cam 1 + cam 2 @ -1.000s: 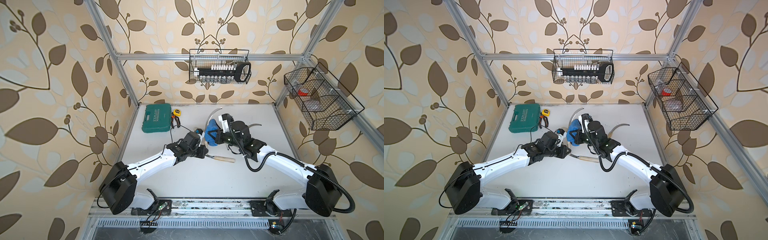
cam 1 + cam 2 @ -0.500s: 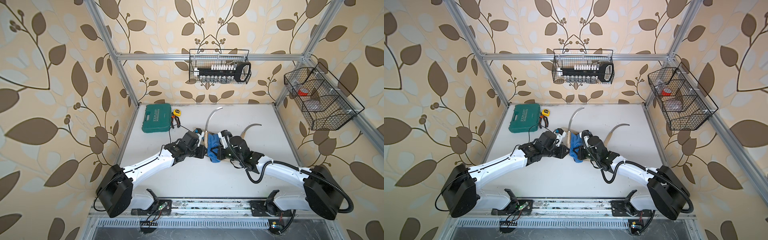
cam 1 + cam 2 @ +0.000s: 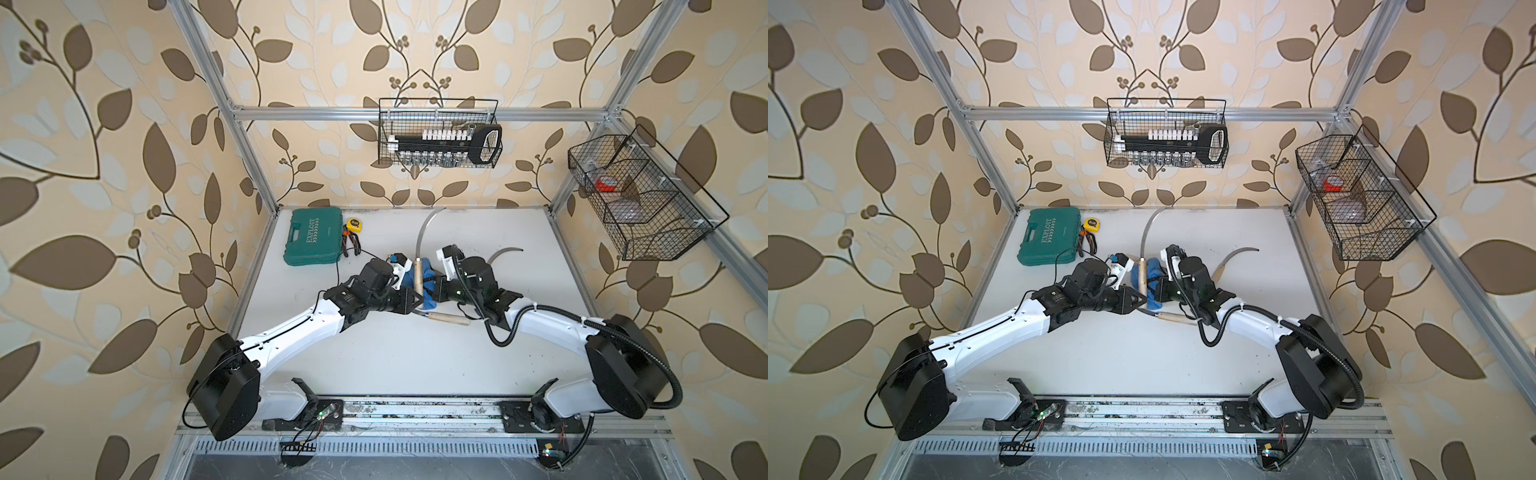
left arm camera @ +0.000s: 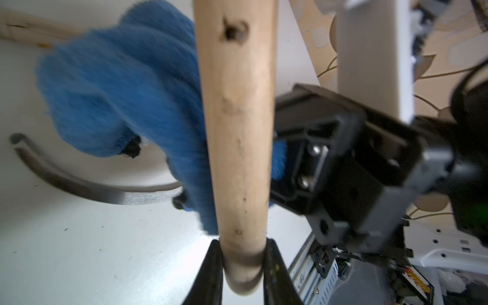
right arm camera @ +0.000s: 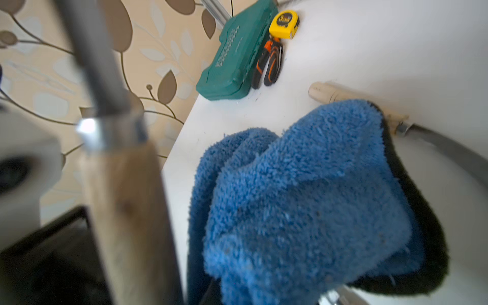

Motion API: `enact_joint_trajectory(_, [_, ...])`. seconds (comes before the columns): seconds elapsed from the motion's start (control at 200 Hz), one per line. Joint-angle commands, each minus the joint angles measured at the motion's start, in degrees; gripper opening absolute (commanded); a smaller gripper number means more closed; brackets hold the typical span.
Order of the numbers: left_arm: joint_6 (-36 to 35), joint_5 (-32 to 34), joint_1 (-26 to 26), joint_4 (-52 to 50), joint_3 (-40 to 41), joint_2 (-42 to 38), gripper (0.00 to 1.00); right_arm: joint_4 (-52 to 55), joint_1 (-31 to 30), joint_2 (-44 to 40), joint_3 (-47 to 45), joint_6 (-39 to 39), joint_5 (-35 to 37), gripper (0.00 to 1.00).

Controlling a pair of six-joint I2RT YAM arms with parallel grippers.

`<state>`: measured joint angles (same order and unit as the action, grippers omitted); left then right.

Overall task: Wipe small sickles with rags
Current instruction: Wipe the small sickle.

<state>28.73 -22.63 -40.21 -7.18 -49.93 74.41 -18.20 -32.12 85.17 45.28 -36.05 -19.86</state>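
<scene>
1. Wood and steel meet at the middle of the surface [image 3: 374,361] in both top views. My left pincer [image 3: 419,300] is closed on the butt of the held sickle [image 3: 419,276], whose grey blade arcs away toward the back wall. My right pincer [image 3: 434,289] is closed on the bunched blue rag [image 3: 409,278] and holds it against the pale handle. A second sickle [image 3: 451,319] lies flat just in front of both pincers. The blade of a third sickle [image 3: 505,252] shows beyond my right arm, and I cannot find a fourth. The green tool case [image 3: 313,243], pliers [image 3: 349,246] and tape measure [image 3: 354,224] sit near the back left corner, close together.

2. My left wrist view shows my fingers [image 4: 211,266] clamped on either side of the handle's rounded end and nowhere higher. The wood looks smooth and stiff. I judge that so short a hold lets the blade's weight swivel the tool under rubbing, so a grip further up the handle would be steadier.

3. My right wrist view shows plush, limp cloth with a dark trim, bunched in front of the lens and hiding my fingers. It should mould easily round the handle and the metal ferrule [image 5: 111,126]. The thin, hard blade could snag the pile, so I would wipe from ferrule to tip along its back. A sickle on the surface [image 5: 356,101] lies behind the rag; I cannot tell which one.
</scene>
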Motion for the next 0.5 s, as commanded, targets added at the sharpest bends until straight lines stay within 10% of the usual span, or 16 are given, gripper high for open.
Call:
enact_joint_trajectory(0.0, [0.5,-5.5,-0.5,3.9,-0.4,-0.9,0.00,-6.0,1.9,0.8,4.6,-1.1,-6.1,0.00])
enact_joint_trajectory(0.495, [-0.7,0.4,-0.5,1.0,-0.5,-1.7,0.00,-11.7,1.3,-2.3,-4.0,-1.9,-9.7,0.00])
